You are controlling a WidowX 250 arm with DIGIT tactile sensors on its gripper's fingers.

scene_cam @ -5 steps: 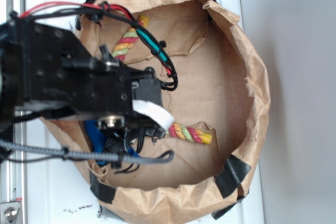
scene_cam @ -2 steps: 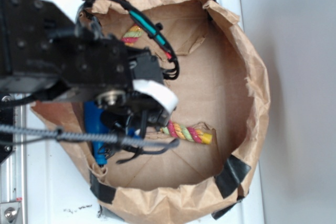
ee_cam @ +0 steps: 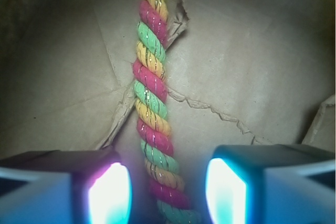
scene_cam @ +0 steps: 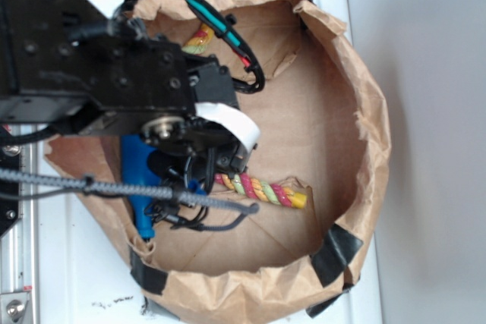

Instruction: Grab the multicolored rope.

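the big brown paper bag (scene_cam: 357, 111) lies open on the white worktop (scene_cam: 83, 278), and its rolled walls make a round bowl. black tape (scene_cam: 338, 252) holds the rim near the bottom right corner of the worktop. everything for this job sits on the bag's flat floor.

the black robot arm (scene_cam: 83, 58) reaches in over the left side of the bag, with red and black wires (scene_cam: 228, 36) looped over it and a grey braided cable (scene_cam: 114, 187) running below it. a blue bottle toy (scene_cam: 140, 180) lies under the arm by the bag's left wall.

the multicolored rope (ee_cam: 152, 108) lies flat on the bag floor. it runs from the top left part of the bag, under the arm, to a yellow end at the lower right part of the floor. the arm hides the middle of it in the outside view.

in the wrist view the tool (ee_cam: 167, 190) is wide open and holds nothing. its two glowing pads (ee_cam: 107, 192) stand one on each side of the rope, with a gap on both sides. the rope runs straight between them. i cannot tell if the pads are low enough to reach it.

so the step in hand looks like lining up for the grab, and that part seems good. next, i think the tool needs to go down a little if it is not low yet, then close its pads on the rope. it should stay centered, so the round rope does not roll out to one side.
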